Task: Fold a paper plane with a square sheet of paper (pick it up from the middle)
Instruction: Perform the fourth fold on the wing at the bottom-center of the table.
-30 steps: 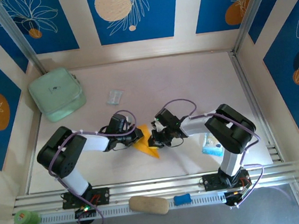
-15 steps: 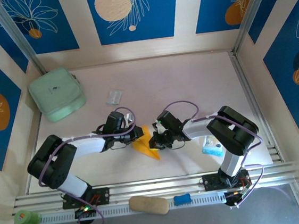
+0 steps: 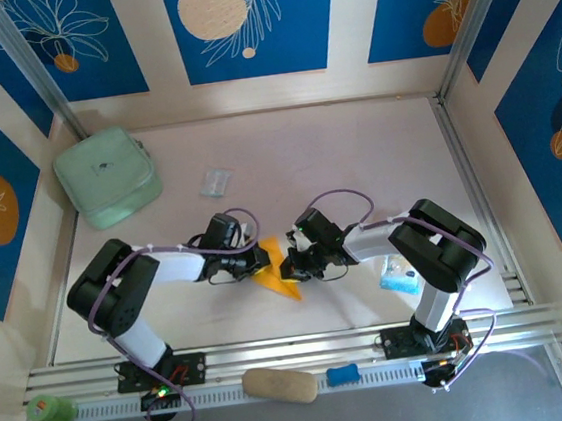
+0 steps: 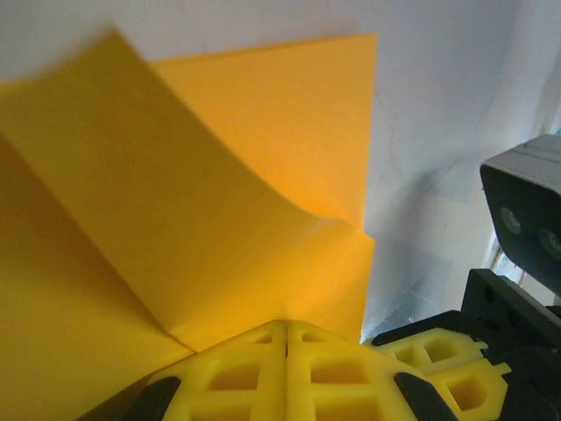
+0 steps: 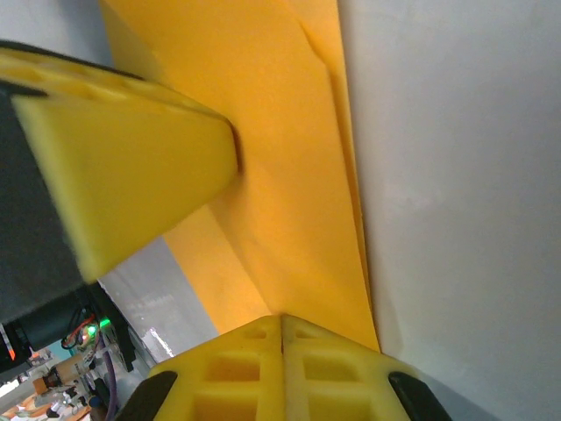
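The left gripper (image 3: 258, 261) has its yellow fingers (image 4: 237, 373) pressed together with no gap, tips resting against the left side of the square sheet of paper (image 3: 282, 284). The sheet, partly folded with one flap lifting, lies on the table (image 3: 355, 152) between the two arms. The right gripper (image 3: 288, 266) is likewise fully closed, its tips touching the sheet's right edge. Whether either one pinches the paper cannot be told.

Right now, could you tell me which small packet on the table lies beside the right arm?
The blue-and-white packet, beside the right arm; the clear wrapper lies farther back, nearer the mint-green pouch.
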Robot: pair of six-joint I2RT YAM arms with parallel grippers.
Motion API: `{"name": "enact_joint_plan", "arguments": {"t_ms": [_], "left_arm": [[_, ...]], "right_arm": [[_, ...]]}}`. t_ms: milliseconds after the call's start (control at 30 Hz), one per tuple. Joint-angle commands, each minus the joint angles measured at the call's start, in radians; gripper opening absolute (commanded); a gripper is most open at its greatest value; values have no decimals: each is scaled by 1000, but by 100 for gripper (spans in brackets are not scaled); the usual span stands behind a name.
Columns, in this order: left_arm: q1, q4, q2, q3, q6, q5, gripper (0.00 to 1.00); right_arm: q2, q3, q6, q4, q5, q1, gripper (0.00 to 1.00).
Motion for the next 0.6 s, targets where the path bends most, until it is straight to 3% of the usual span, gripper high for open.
{"name": "enact_joint_plan", "arguments": {"t_ms": [0,567], "left_arm": [[65,-73,20,26,53,-82,1],[292,-50,68,50,120,5,1]], "right_arm": [[26,-49,0,-142,33,9,0],[3,-43,-14,-164,38,7,0]]}}
